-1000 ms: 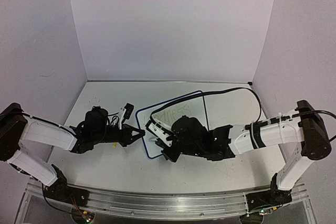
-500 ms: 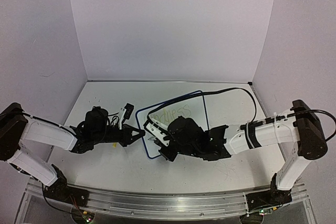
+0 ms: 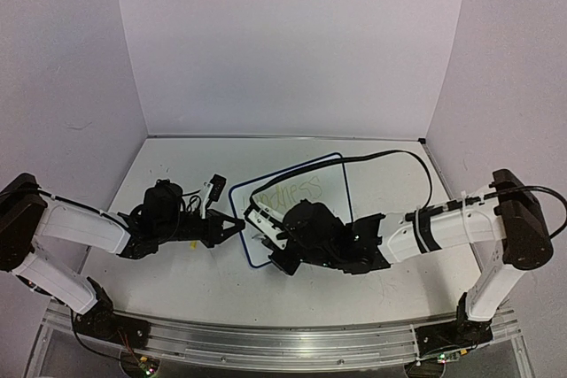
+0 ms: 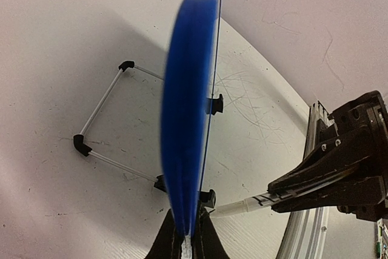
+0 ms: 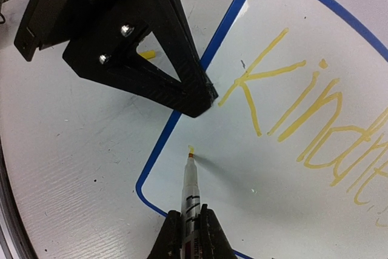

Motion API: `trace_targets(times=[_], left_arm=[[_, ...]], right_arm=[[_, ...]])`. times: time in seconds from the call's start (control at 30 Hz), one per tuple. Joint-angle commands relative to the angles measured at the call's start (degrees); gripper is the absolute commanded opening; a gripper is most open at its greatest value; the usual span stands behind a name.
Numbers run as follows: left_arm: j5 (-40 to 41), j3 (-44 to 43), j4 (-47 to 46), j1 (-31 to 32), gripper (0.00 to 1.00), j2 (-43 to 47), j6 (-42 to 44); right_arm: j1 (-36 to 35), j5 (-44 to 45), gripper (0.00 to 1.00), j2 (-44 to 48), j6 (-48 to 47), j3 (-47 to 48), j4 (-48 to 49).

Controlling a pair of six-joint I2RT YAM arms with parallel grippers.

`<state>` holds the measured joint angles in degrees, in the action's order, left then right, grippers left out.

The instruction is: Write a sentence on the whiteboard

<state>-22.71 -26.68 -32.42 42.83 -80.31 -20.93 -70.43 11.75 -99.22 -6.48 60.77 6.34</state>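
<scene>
The whiteboard [image 3: 321, 174] stands tilted mid-table on its wire stand. "Kindness" runs across it in yellow-green, and the right wrist view shows its first letters [image 5: 303, 110]. My left gripper [image 3: 236, 226] is shut on the board's left edge. In the left wrist view the board is an edge-on blue frame [image 4: 191, 101] between the fingertips of the left gripper [image 4: 189, 238]. My right gripper [image 5: 190, 228] is shut on a white marker [image 5: 190, 186]. Its tip touches the board below the K, beside a short fresh yellow mark [image 5: 190, 148]. The left gripper's fingers [image 5: 151, 59] loom above.
The board's wire stand with black feet [image 4: 100, 116] rests on the scratched tabletop behind it. A black cable [image 3: 390, 153] arcs over the board's far right corner. An aluminium rail [image 3: 266, 343] runs along the near table edge. Walls close in the back and both sides.
My right arm has shifted a little left and toward the near edge, bringing the marker to the board's lower left part. The left arm and board have stayed put.
</scene>
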Motion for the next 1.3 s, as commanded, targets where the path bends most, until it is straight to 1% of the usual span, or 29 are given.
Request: trace_targets(times=[0.0, 0.3, 0.97, 1.27], left_arm=[[2.8, -0.9, 2.4, 0.1, 0.0, -0.7, 2.0], [2.8, -0.9, 2.4, 0.0, 0.0, -1.1, 1.9], [3.0, -0.1, 2.5, 0.0, 0.0, 0.1, 1.7], [3.0, -0.2, 2.5, 0.1, 0.0, 0.0, 1.7]], right_arm=[[-0.1, -1.3, 0.0, -0.2, 2.0, -1.3, -0.3], [-0.2, -3.5, 0.0, -1.4, 2.9, -2.1, -0.5], [0.3, 7.0, 0.0, 0.7, 3.7, -0.7, 3.3], [1.3, 8.7, 0.0, 3.1, 3.7, -2.0, 5.5]])
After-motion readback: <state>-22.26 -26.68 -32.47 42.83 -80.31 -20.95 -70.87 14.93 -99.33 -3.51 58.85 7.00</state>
